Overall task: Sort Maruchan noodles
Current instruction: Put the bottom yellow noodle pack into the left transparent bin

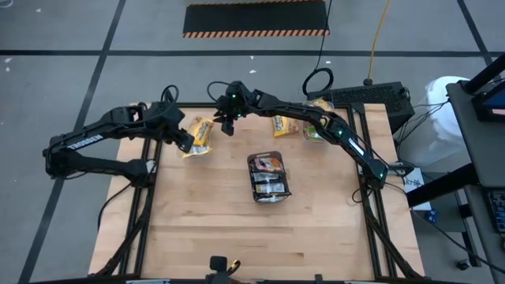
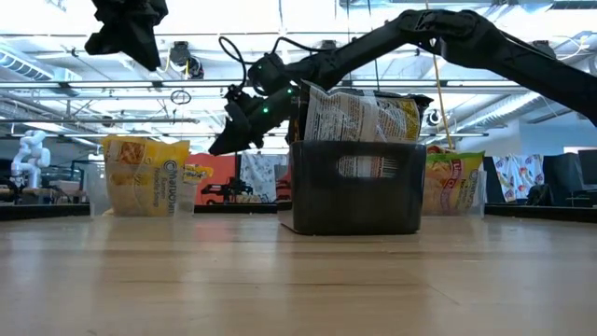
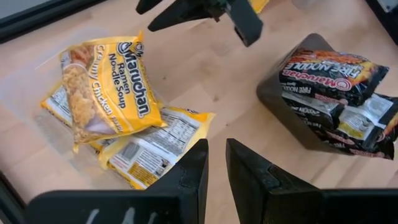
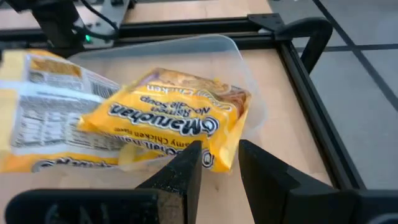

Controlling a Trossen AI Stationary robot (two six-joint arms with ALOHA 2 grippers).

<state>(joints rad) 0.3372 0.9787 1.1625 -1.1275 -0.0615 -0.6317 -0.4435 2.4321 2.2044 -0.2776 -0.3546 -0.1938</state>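
Observation:
Two or three yellow Maruchan packets (image 1: 199,136) (image 3: 106,93) (image 4: 168,124) lie stacked in a clear tub (image 4: 242,56) at the table's far left. Dark brown packets (image 3: 329,74) stand in the dark grey tray (image 2: 354,201) at mid-table. My left gripper (image 1: 188,144) (image 3: 216,165) hovers high over the tub's near side, open by a narrow gap and empty. My right gripper (image 1: 227,122) (image 4: 217,162) hangs just right of and above the yellow stack, open with nothing between its fingers.
Along the far edge right of centre sit another yellow packet (image 1: 280,125) and green-edged orange packets (image 1: 316,130) (image 2: 452,182) in clear tubs. The near half of the wooden table shows bare boards. The black frame rail (image 4: 311,93) runs along the table's edge.

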